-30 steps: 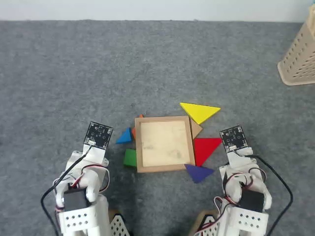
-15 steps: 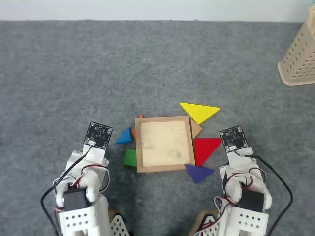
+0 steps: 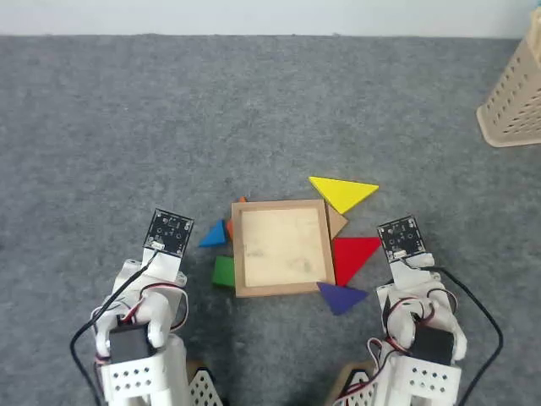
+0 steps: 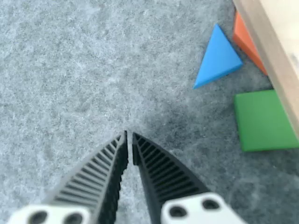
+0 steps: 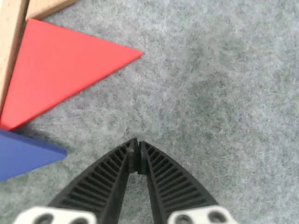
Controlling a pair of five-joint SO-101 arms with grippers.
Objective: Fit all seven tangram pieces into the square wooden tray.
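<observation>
The square wooden tray (image 3: 281, 247) is sitting empty in the middle of the grey carpet (image 3: 127, 127), and all seven pieces are lying outside it, crowding its walls. The orange piece (image 4: 245, 42), blue triangle (image 3: 215, 234) and green square (image 3: 223, 271) are on the left arm's side. The yellow triangle (image 3: 342, 192), tan piece (image 3: 337, 222), red triangle (image 3: 352, 255) and dark blue triangle (image 3: 341, 297) are on the right arm's side. The left gripper (image 4: 129, 135) is hovering over bare carpet near the blue triangle, its jaws pressed nearly together on nothing. The right gripper (image 5: 138, 142) is hanging close to the red triangle's tip, likewise closed and empty. The trouble I'm expecting is in the pick-ups: the pieces are lying flat and tight against the tray, so a finger wedging in could shove the tray, and with it the pieces touching it.
</observation>
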